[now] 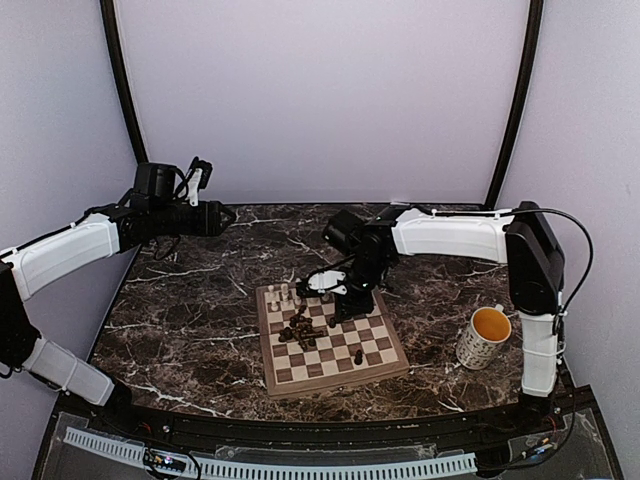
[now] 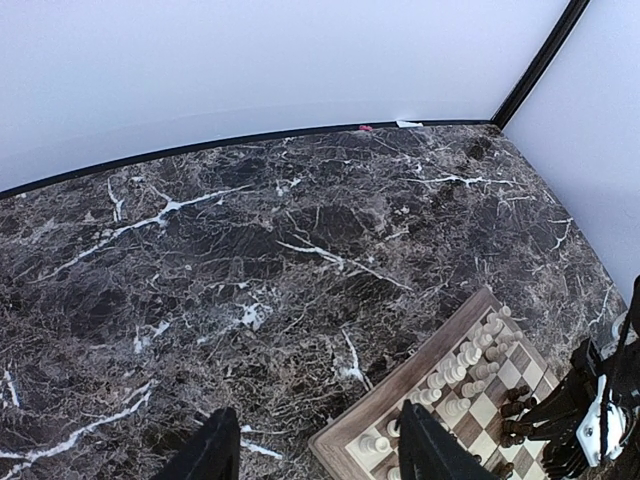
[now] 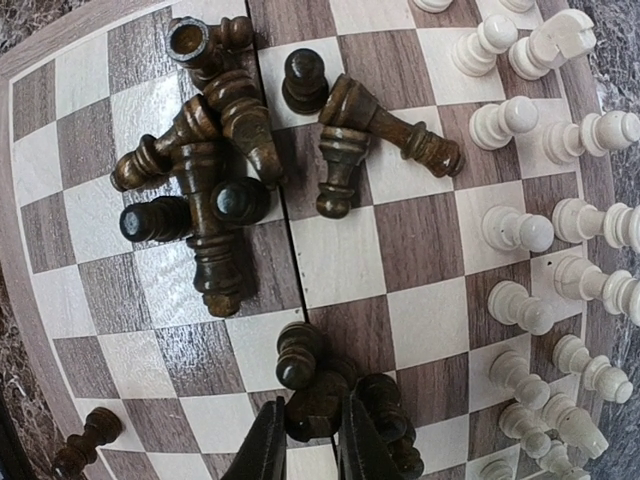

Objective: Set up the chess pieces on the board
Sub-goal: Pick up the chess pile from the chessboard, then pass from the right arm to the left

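Marble table, board: R pincer nrly closed on dark piece

Dark piece partly behind right hand

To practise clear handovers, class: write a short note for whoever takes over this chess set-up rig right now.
Left gripper: open, empty, held over the table away from the board.
Right gripper: low over the board, fingers closed on a dark piece.
Done: cream pieces stand in two rows along one edge.
Left: most dark pieces lie heaped mid-board; they need standing along the opposite edge.
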`<state>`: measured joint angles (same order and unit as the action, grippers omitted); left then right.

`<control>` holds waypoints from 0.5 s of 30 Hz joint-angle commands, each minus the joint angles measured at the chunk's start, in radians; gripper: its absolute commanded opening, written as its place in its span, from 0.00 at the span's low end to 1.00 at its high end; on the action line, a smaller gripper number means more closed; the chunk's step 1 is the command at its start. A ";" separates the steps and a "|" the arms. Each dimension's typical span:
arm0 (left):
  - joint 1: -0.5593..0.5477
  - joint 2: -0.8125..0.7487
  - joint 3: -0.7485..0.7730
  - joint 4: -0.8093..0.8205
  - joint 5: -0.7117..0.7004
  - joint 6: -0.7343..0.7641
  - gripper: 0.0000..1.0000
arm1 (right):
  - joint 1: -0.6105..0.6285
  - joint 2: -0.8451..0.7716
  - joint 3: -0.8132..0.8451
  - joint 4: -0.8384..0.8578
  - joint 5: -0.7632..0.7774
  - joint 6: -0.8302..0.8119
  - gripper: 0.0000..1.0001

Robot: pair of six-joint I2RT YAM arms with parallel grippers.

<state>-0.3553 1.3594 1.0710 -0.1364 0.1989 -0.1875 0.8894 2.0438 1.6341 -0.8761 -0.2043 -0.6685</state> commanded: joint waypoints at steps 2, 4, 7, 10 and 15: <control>0.009 -0.006 -0.001 0.004 0.013 -0.003 0.56 | 0.010 -0.071 -0.017 -0.019 0.022 0.018 0.13; 0.009 -0.003 -0.001 0.005 0.013 -0.003 0.56 | 0.010 -0.111 -0.041 -0.030 0.028 0.026 0.13; 0.009 0.000 -0.001 0.004 0.015 -0.003 0.56 | 0.010 -0.195 -0.102 -0.020 0.027 0.031 0.12; 0.009 0.006 0.001 0.004 0.014 -0.003 0.56 | 0.007 -0.254 -0.155 -0.020 0.022 0.028 0.12; 0.010 0.012 0.001 0.000 0.003 0.004 0.56 | 0.002 -0.346 -0.268 -0.011 -0.001 0.014 0.12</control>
<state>-0.3550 1.3689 1.0710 -0.1364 0.2016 -0.1875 0.8894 1.7535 1.4441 -0.8879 -0.1844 -0.6506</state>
